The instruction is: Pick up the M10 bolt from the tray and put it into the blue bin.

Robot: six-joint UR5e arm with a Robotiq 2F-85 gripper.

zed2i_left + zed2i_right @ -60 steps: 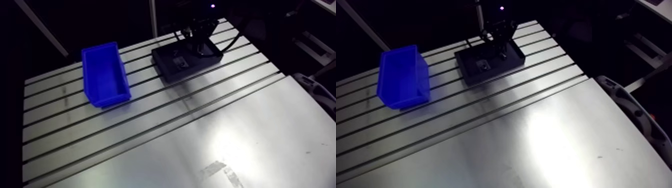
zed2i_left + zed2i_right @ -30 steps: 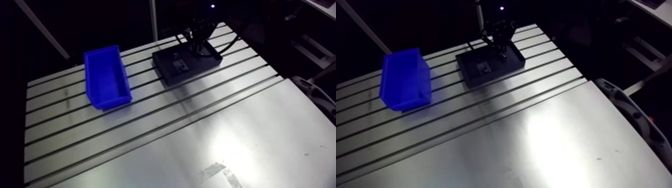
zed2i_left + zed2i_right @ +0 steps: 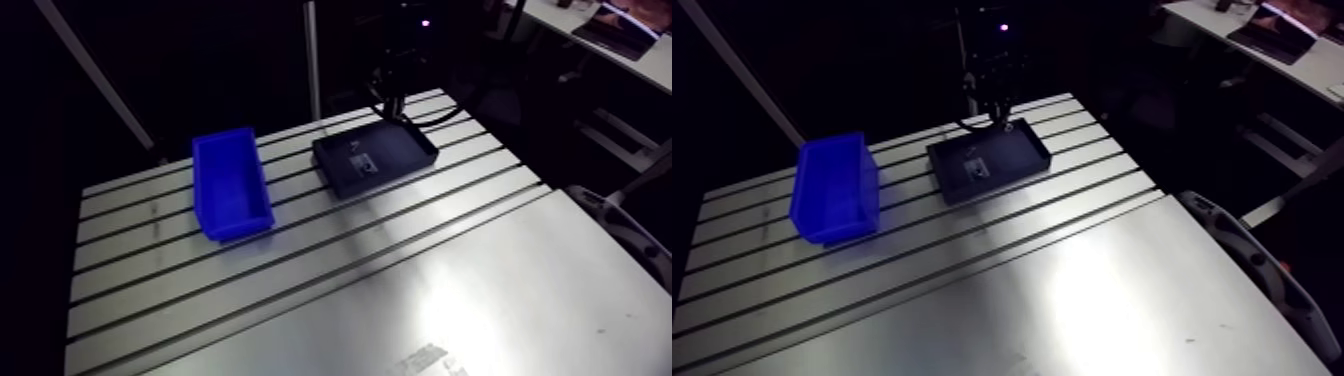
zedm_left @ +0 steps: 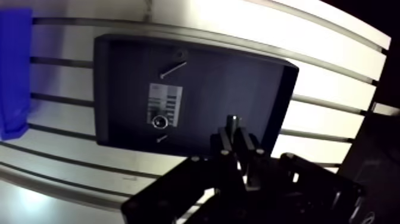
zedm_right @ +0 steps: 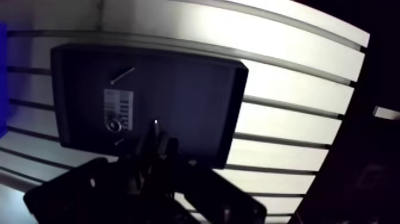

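Showing only a short grey stub, the bolt (image 4: 233, 120) is pinched in the end effector (image 4: 234, 132).

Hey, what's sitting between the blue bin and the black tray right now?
Nothing: only the bare slotted table separates the blue bin from the black tray, clearest in the arm view.
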